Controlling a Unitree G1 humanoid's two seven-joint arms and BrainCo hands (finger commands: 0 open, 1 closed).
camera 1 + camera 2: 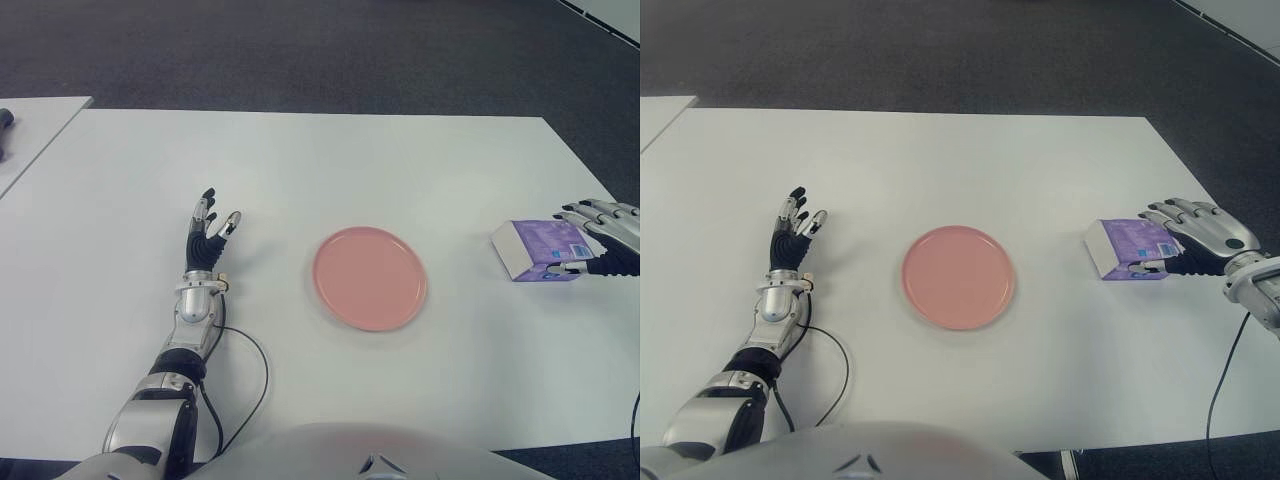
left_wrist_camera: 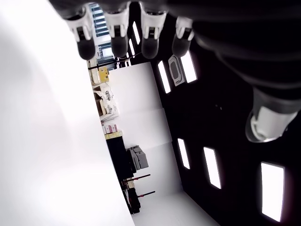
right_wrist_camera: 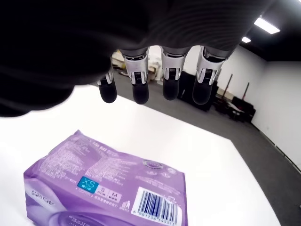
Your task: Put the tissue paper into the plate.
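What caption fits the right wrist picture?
Right hand hovering with open fingers over the purple tissue pack on the white table.

The tissue paper (image 1: 1132,248) is a purple soft pack with a white end face and a barcode on its printed side, lying flat on the white table (image 1: 970,170) near the right edge. The plate (image 1: 958,276) is round, pink and empty, sitting flat near the table's middle, well apart from the pack.
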